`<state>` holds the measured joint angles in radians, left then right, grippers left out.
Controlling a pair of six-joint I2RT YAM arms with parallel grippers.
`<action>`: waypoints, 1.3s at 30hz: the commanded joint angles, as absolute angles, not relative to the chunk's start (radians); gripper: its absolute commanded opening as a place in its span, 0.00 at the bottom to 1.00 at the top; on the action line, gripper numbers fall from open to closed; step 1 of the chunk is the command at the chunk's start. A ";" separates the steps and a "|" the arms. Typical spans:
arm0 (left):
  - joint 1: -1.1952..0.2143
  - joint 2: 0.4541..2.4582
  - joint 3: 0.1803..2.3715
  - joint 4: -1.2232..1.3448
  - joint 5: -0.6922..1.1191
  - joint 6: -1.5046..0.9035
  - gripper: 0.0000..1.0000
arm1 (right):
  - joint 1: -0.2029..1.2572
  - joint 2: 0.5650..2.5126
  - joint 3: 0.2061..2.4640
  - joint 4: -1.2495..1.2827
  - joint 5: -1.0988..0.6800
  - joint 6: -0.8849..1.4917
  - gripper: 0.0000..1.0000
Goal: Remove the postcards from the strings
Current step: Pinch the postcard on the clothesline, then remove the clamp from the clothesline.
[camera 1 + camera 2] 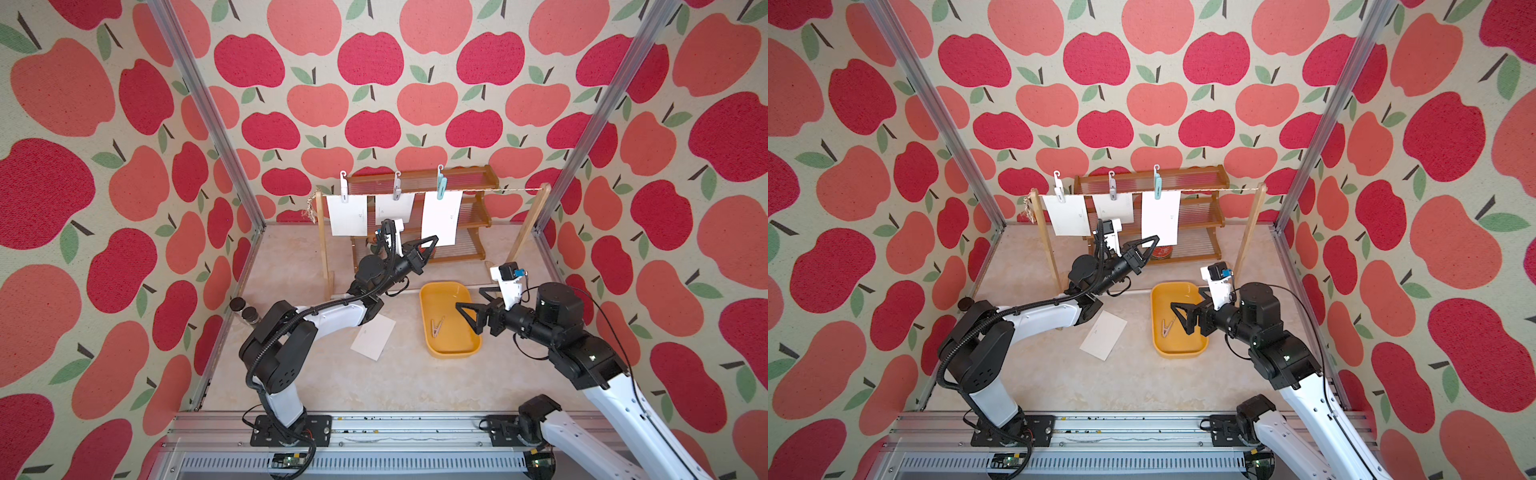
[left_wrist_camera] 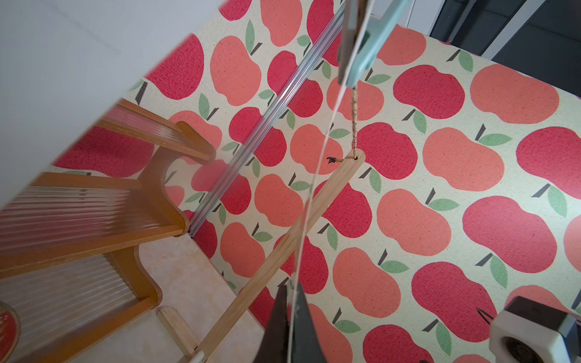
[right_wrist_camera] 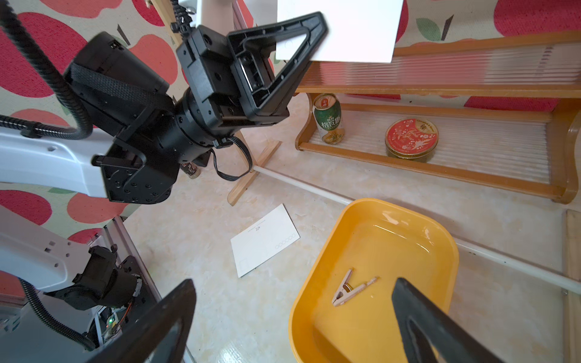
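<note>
Left claw [image 1: 434, 239] clamps the teal-pegged postcard [image 1: 442, 216] at its lower corner, long axis rising above; right claw [image 1: 468, 297] gapes, farther.

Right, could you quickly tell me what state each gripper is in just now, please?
Left gripper: closed on the lower edge of the teal-pegged postcard.
Right gripper: open, empty, above the yellow tray.

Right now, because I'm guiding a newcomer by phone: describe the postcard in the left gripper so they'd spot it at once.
Find the string stretched between two wooden posts before the brown shelf. Of the three hanging there, this postcard is farthest from the frayed knot. Only it hangs under a teal clothespin, with the left gripper shut on its lower corner.
</note>
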<state>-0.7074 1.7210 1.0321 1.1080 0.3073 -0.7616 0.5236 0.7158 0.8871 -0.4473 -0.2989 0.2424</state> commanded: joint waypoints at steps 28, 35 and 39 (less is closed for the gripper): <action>-0.637 1.643 1.092 0.977 0.468 -0.855 0.00 | 0.379 1.388 1.896 -0.595 -0.574 0.173 0.97; -0.634 1.646 1.120 0.962 0.478 -0.862 0.00 | 0.327 1.523 2.011 -0.522 -0.672 0.286 0.96; -0.629 1.643 1.118 0.959 0.479 -0.866 0.00 | 0.301 1.590 2.047 -0.444 -0.743 0.361 0.96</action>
